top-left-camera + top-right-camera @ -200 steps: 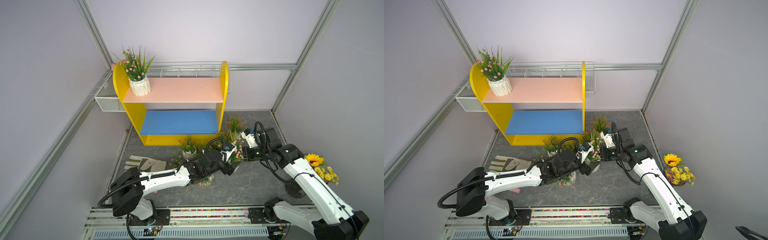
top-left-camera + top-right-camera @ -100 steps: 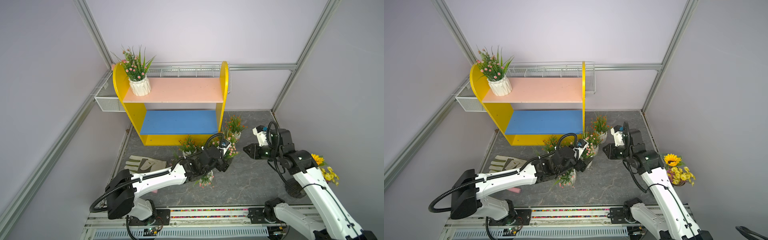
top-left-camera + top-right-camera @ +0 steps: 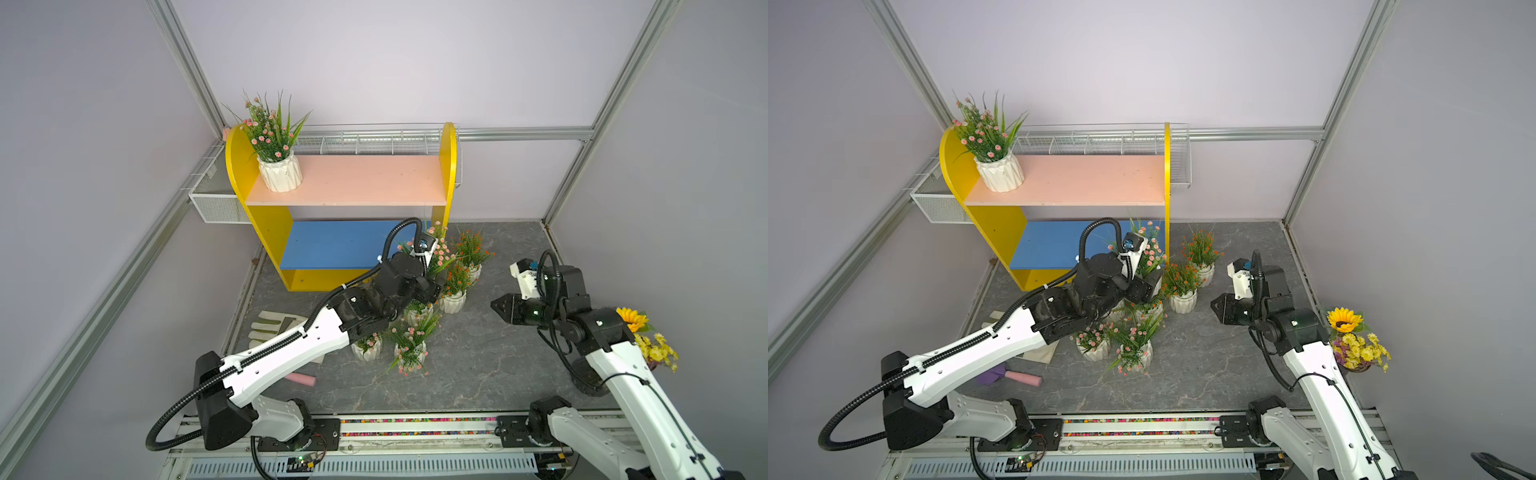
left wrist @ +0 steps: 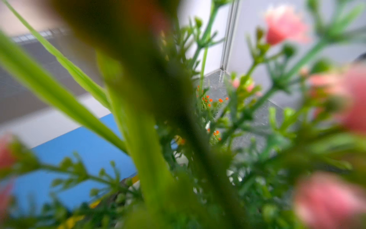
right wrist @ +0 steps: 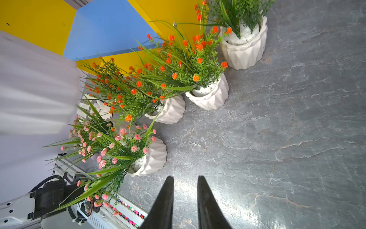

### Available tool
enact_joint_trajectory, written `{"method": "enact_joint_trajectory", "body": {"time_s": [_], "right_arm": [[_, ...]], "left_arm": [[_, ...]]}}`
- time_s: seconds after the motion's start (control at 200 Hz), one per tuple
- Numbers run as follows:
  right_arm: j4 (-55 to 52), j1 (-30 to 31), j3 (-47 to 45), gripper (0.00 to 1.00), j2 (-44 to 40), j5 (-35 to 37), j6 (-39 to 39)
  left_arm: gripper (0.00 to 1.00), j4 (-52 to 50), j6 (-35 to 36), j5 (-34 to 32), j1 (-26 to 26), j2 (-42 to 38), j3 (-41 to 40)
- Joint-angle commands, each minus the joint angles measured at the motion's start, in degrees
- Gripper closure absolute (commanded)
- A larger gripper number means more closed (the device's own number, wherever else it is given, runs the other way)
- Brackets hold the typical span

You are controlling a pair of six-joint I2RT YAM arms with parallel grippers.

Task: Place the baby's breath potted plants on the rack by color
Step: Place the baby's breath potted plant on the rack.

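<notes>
Foliage of one pink baby's breath plant (image 4: 285, 25) is crowding the left wrist view and hiding the jaws. The left gripper (image 3: 434, 287) is pressing together and, judging by the sprigs travelling with it, is pinching that plant's pot. The plant is standing roughly upright by the rack (image 3: 449, 166), just beside its right side panel and level with the blue lower board (image 3: 332, 245). Its likely target, the pink upper board (image 3: 365, 180), is lying above and to the robot's left, where another pink plant (image 3: 279, 174) is already sitting. The left arm is nearer. The right gripper (image 5: 185, 177) is hanging slightly spread and empty, apart from the orange plants (image 5: 208, 95). Over the last second it has been retreating from the cluster, while the left has been closing and edging rackward.
</notes>
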Motion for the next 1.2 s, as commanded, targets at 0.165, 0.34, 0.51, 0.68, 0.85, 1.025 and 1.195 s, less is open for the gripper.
{"method": "enact_joint_trajectory", "body": {"time_s": [0.165, 0.34, 0.51, 0.68, 0.85, 1.025, 1.195], "right_arm": [[5.9, -0.4, -5.4, 0.75, -0.5, -3.0, 1.8], [6.9, -0.4, -6.6, 0.75, -0.9, -3.8, 2.1], [5.4, -0.5, -6.6, 0.75, -1.5, -3.1, 1.3], [5.3, -0.4, -8.4, 0.75, -1.8, -3.1, 1.2], [5.6, -0.4, -9.2, 0.75, -2.2, -3.3, 1.3], [4.9, -0.4, -9.8, 0.75, -3.6, -3.1, 1.6], [2.9, -0.4, -8.5, 0.75, -4.2, -2.6, 1.5]], "left_arm": [[0.89, -10.6, 3.7, -6.5, 3.9, -0.3, 15.3], [0.90, -15.5, 3.8, -2.9, 9.9, 0.6, 23.5], [0.91, -20.2, 4.4, -1.3, 14.1, 3.1, 32.2], [0.91, -24.7, 4.2, 0.3, 18.4, 6.9, 41.2], [0.91, -26.2, 3.3, 3.7, 23.4, 10.2, 47.8], [0.92, -29.3, 3.4, 6.7, 28.0, 15.3, 56.7], [0.92, -30.2, 3.2, 8.7, 32.5, 20.9, 63.9]]}}
